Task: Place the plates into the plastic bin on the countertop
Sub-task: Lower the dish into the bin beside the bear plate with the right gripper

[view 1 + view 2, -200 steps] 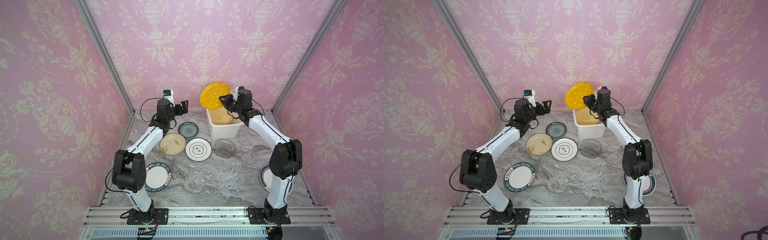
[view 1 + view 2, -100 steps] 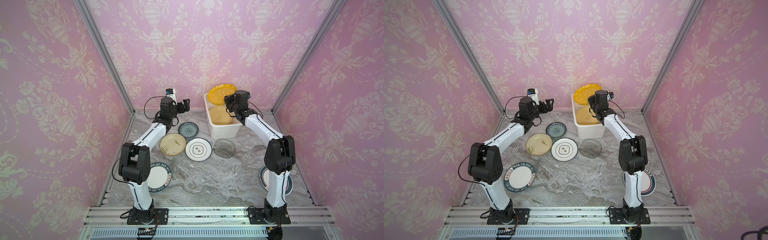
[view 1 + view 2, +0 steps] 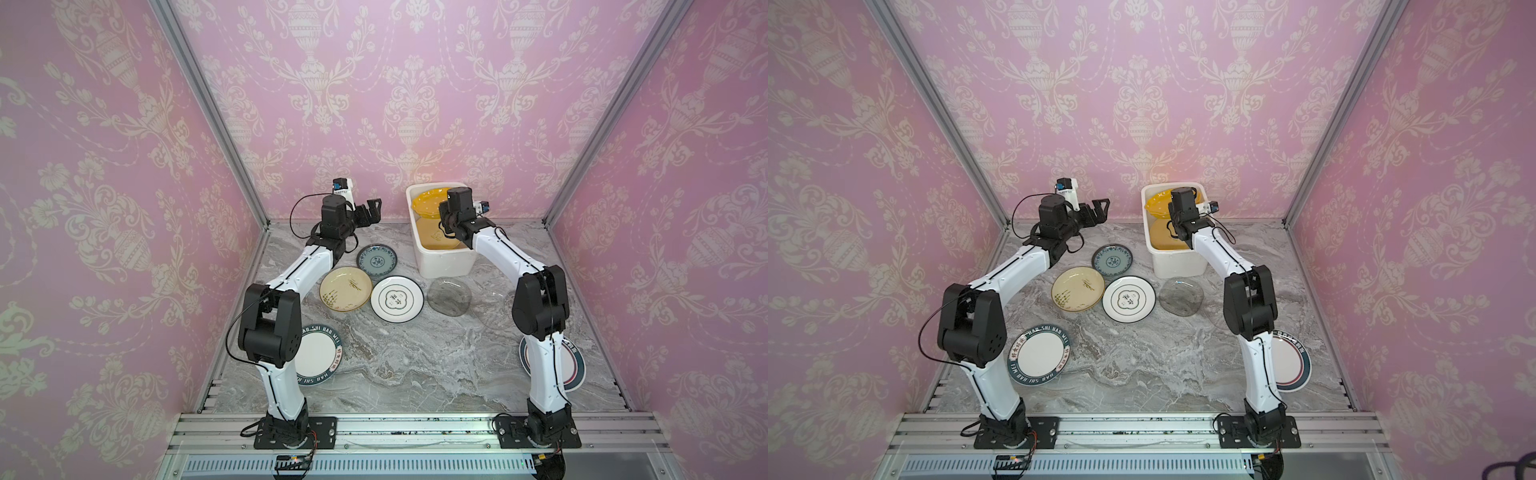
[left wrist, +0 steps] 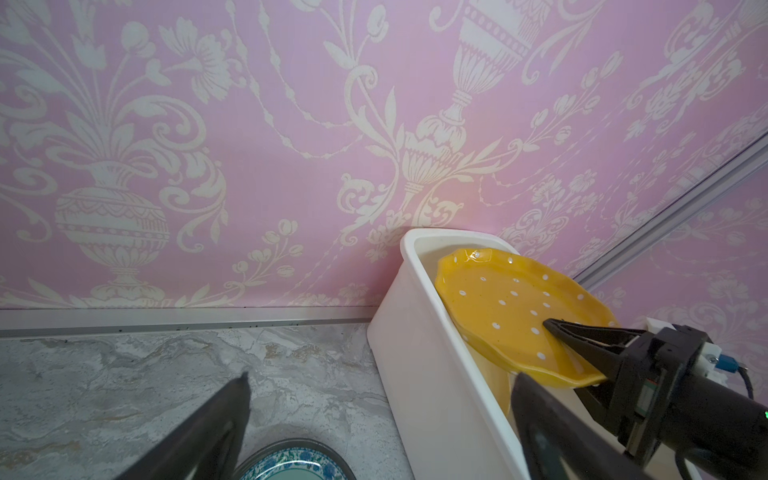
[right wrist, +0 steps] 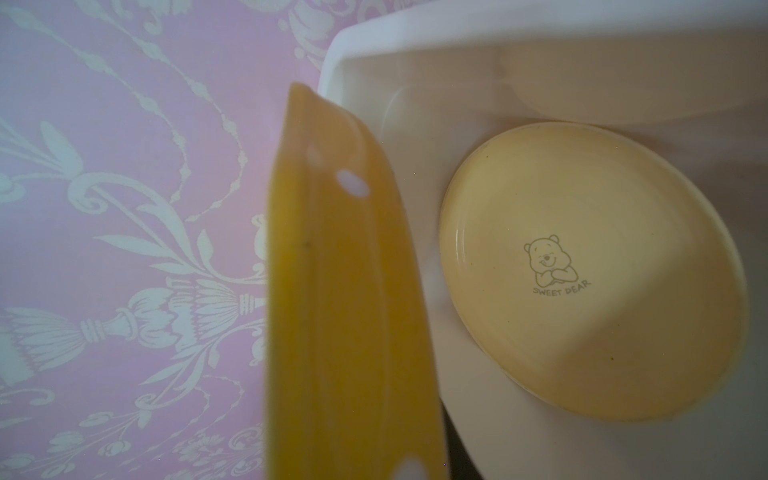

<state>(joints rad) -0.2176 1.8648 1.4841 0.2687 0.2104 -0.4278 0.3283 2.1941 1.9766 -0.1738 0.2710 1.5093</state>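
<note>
Pink walls, marble countertop point(image 3: 415, 365): I see right gripper point(image 4: 559, 332) pinching dotted yellow plate point(image 4: 498, 303), tilted in plastic bin point(image 4: 415, 345); left gripper point(image 3: 371, 211) spread.

We read "SWEET DEAR" printed near the middle of the pale yellow plate point(image 5: 623, 199), caught by the right wrist view. In both top views the lettered-rim plate point(image 3: 318, 353) point(image 3: 1040, 355) carries "HAO SHI HAO WEI" at twelve o'clock on its rim and again, upside down, at six o'clock; the characters at three and nine are too small for us to read
</note>
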